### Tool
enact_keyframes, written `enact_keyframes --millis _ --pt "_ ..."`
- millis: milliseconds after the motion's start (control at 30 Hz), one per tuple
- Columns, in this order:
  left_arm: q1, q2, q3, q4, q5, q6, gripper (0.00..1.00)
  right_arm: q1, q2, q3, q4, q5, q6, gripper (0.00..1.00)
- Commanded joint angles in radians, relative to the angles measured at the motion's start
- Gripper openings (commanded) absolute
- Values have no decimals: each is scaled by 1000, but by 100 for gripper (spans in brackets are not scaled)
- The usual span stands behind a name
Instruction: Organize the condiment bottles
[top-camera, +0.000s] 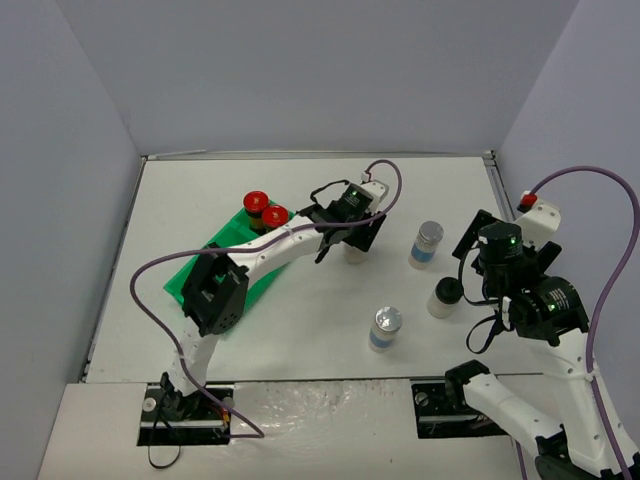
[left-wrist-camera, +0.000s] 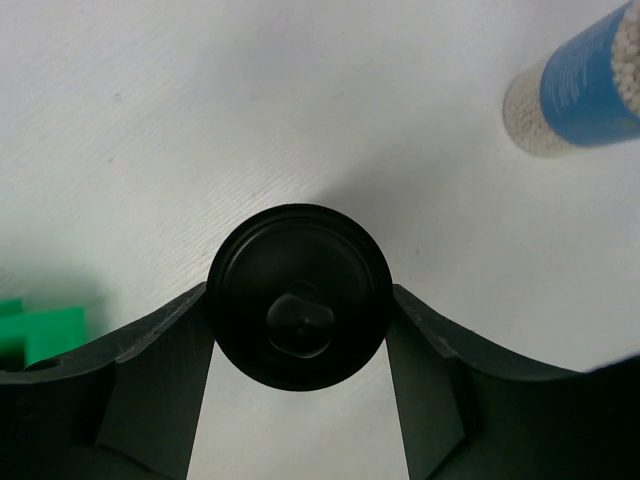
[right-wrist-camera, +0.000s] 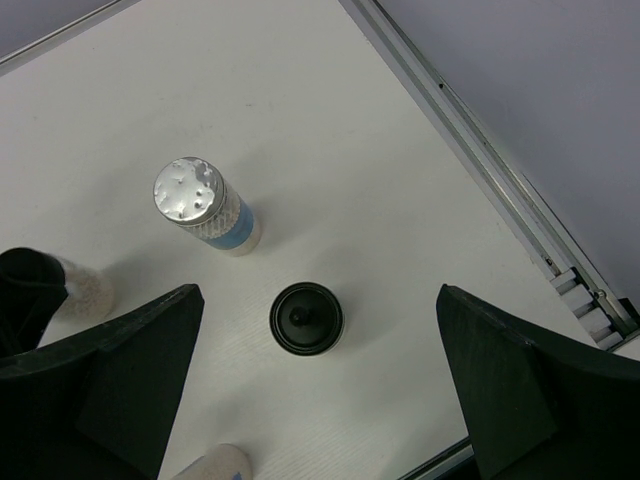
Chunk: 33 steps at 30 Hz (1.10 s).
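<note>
Left gripper (left-wrist-camera: 298, 310) had its jaws pressed against both sides of a black-capped jar (left-wrist-camera: 300, 260), held off the table (top-camera: 300, 330) just right of the green tray (top-camera: 190, 275), where both red-capped jars (top-camera: 256, 203) stood. On the right, the right gripper (right-wrist-camera: 320, 300) hung with jaws wide apart above the other black-capped jar (top-camera: 447, 292). Two silver-capped jars (top-camera: 428, 240) stood loose nearby. These looked light and rigid but smooth-sided, probably slippery. Best taken square across the cap and kept upright.
</note>
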Motion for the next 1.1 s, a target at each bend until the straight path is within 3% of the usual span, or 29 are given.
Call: enact_keyframes --millis 0,333,467,800,1067 --pt "-24 -294 -19 -14 -129 15 0 -4 17 -4 28 12 11 100" --pt "-17 -584 -212 -197 -394 -78 0 -4 53 -11 65 -11 1 100" --pt "46 -663 -295 -247 -468 -144 0 -3 63 -11 83 -24 -4 100" --pt "267 -829 -492 -222 -410 -164 0 -4 73 -26 108 -36 -10 100" --pt "391 -812 -542 -150 -274 -143 0 -4 70 -32 115 -50 -11 100"
